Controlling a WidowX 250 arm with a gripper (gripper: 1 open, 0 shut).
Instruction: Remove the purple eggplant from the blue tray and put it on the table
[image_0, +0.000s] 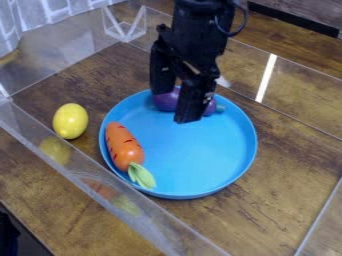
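Note:
The purple eggplant (167, 99) lies at the far rim inside the blue tray (214, 150), mostly hidden behind my gripper. My black gripper (177, 96) hangs straight down over it, open, with the fingers still above the eggplant and the tips well above the tray floor. Only a small purple patch shows between and beside the fingers. The dark wooden table (287, 110) surrounds the tray.
An orange carrot (124, 147) with green leaves lies in the tray's left part. A yellow lemon (70, 121) sits on the table left of the tray. A clear plastic sheet (60, 60) covers the left side and front edge.

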